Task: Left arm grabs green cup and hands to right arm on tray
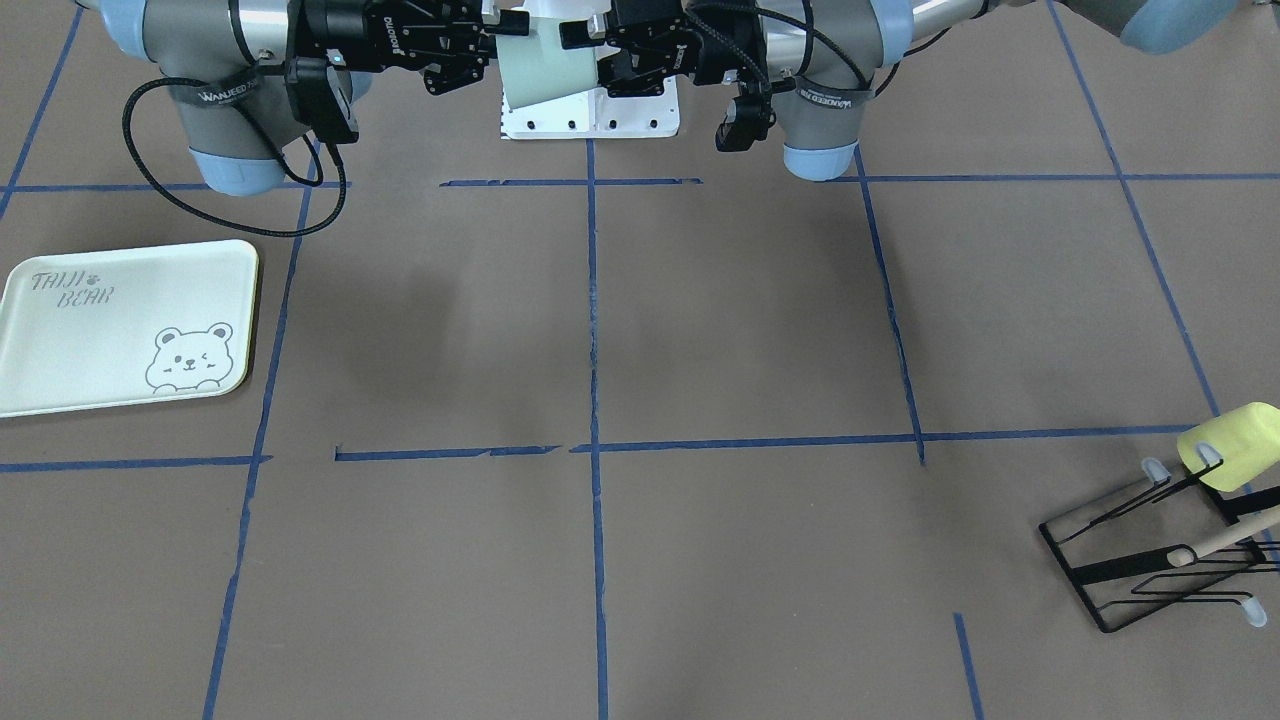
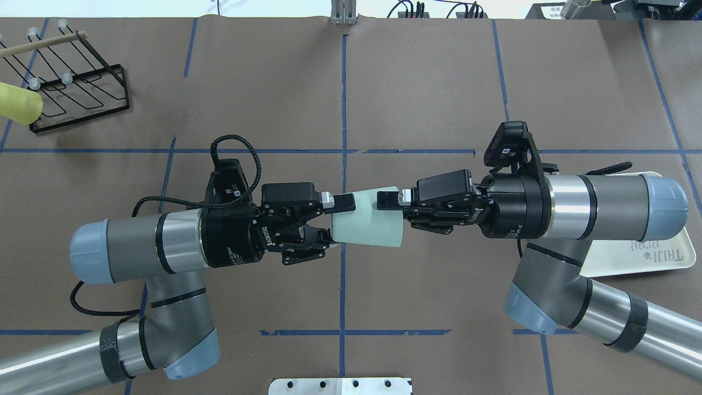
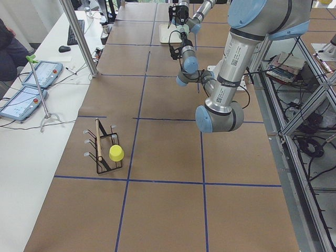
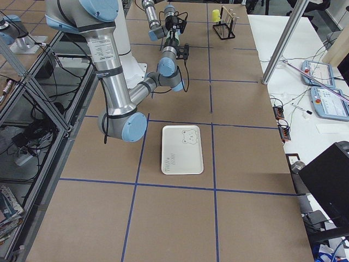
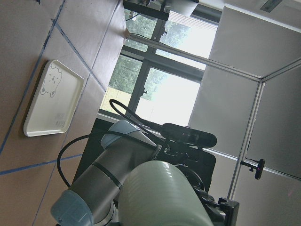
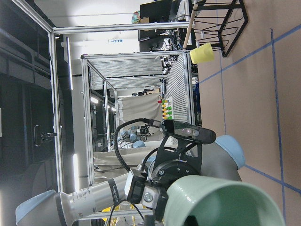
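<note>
Left gripper (image 2: 330,221) clamped across base end of green cup (image 2: 366,227). Cup lies on its side in mid-air over the table (image 1: 750,320), mouth toward right gripper (image 2: 392,206). That gripper set narrow, one finger over the rim; whether it grips, cannot tell. Tray (image 1: 100,340) flat on robot's right, well apart from cup. Yellow cup (image 1: 1228,446) on wire rack (image 1: 1150,570), far left.

The brown paper-covered counter (image 1: 740,330), gridded with blue tape, carries a pale cream-green rectangular bear tray (image 1: 100,330) and, well apart, a black wire rack (image 1: 1120,567).
</note>
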{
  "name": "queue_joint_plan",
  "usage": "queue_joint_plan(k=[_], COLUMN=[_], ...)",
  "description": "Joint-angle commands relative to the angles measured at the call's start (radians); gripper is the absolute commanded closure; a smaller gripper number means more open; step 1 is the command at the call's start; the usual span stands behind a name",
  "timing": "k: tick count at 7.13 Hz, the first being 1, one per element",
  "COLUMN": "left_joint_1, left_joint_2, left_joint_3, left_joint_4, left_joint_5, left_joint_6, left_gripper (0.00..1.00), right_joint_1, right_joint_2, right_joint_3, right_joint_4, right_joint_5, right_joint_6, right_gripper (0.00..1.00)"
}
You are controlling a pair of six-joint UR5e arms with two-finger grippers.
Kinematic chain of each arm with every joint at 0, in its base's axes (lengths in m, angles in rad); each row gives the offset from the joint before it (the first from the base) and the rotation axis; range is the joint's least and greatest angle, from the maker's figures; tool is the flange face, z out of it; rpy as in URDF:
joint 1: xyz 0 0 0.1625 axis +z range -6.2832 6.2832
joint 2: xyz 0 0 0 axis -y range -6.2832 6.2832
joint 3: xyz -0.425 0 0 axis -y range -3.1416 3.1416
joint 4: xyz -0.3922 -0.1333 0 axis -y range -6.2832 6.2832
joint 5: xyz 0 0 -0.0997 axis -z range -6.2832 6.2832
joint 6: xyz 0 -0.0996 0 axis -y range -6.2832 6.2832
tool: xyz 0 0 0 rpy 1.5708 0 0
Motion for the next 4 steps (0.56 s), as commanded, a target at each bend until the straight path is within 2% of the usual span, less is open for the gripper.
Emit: queue_joint_plan(k=[1, 2, 3, 4], left_joint_1=[0.000, 0.000, 0.001, 0.001], left_joint_2=[-0.001, -0.001, -0.003, -0.003], left_joint_3=[0.002, 0.000, 0.000, 0.000], left_joint_4=[0.000, 0.000, 0.002, 0.003], left_joint_5=[-0.001, 0.001, 0.001, 0.001], left_joint_6=[0.000, 0.000, 0.000, 0.000], left_gripper=[0.80, 0.80, 0.27, 0.00], right_joint_1=[-0.001, -0.001, -0.001, -0.001], right_joint_2=[0.000, 0.001, 0.000, 0.000], right_joint_3=[0.001, 0.001, 0.001, 0.001], right_joint_4=[0.000, 0.000, -0.002, -0.006], right_joint_5=[-0.001, -0.001, -0.001, -0.001], right_joint_6=[0.000, 0.000, 0.000, 0.000], right_gripper=[0.79, 0.79, 0.85, 0.97])
